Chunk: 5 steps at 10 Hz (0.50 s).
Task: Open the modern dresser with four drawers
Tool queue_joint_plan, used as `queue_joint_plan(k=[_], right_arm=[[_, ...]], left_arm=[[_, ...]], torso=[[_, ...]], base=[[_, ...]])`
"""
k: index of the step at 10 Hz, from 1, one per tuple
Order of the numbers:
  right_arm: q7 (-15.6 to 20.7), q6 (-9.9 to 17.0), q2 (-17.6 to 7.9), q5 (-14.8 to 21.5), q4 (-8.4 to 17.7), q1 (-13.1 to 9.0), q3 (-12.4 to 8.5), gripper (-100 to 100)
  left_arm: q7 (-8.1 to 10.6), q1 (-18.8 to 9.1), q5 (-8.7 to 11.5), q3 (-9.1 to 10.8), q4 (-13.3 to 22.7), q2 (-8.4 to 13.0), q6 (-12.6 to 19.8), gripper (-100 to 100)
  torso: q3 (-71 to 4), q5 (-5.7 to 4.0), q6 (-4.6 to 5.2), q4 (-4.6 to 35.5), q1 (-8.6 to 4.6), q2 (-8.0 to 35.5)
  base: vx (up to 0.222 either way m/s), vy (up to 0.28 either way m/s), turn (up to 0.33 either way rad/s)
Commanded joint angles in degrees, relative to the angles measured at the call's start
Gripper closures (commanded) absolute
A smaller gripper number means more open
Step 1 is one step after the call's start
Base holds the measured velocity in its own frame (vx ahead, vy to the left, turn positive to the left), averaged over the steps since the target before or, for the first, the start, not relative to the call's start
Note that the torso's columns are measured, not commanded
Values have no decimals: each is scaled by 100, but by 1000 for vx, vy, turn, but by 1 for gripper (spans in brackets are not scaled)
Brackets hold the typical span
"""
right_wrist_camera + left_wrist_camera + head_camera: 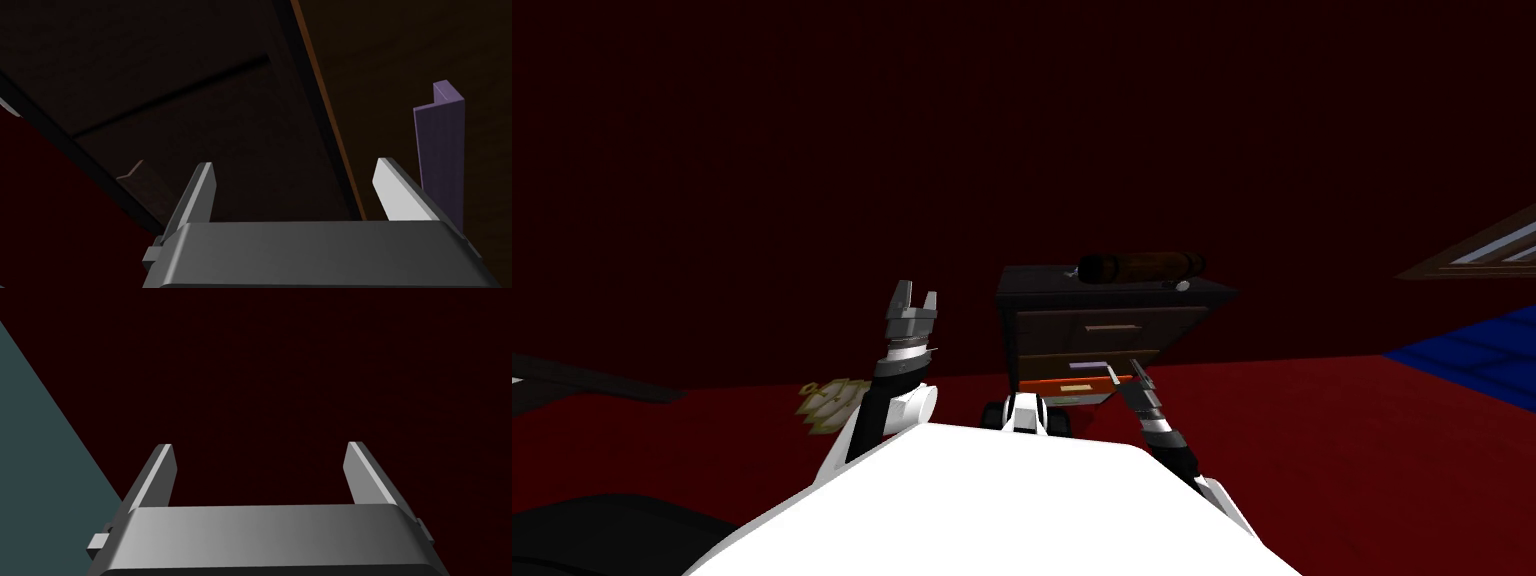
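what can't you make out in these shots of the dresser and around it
- Brown roll on the dresser: head view, too dim and small to name.
- Pale heap left of the dresser: head view, too small to identify.
- Purple handle: right wrist view, lower end hidden behind the right claw.
- Whether the right claw touches that handle: head view, too small.

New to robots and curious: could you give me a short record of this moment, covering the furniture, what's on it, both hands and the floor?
Furniture: dark dresser, by a dark red wall
On top: brown roll-shaped thing
Low drawer: looks pulled out slightly
Right gripper: open, at the drawer fronts, purple handle beside one finger, not gripped
Left gripper: open, raised, empty
Floor: red, with a pale heap
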Motion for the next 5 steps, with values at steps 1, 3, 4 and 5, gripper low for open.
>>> queue_joint_plan(k=[1, 3, 4, 5], right_arm=[[451, -117, 100, 135, 299, -9, -98, -100], [785, -191, 181, 217, 496, -17, -162, -100], [949, -191, 181, 217, 496, -17, -162, -100], [1110, -260, 278, 291, 676, -25, -221, -100]], left_arm=[[0, 0, 0, 0, 0, 0, 0, 0], [0, 0, 0, 0, 0, 0, 0, 0], [0, 0, 0, 0, 0, 0, 0, 0], [0, 0, 0, 0, 0, 0, 0, 0]], torso=[[0, 3, 2, 0, 2, 1], [0, 3, 2, 0, 2, 1], [0, 2, 1, 0, 4, 1], [0, 1, 1, 0, -6, 1]], base=[[2, 41, 73], [1, 52, 41], [1, 32, 32], [1, 34, 39]])
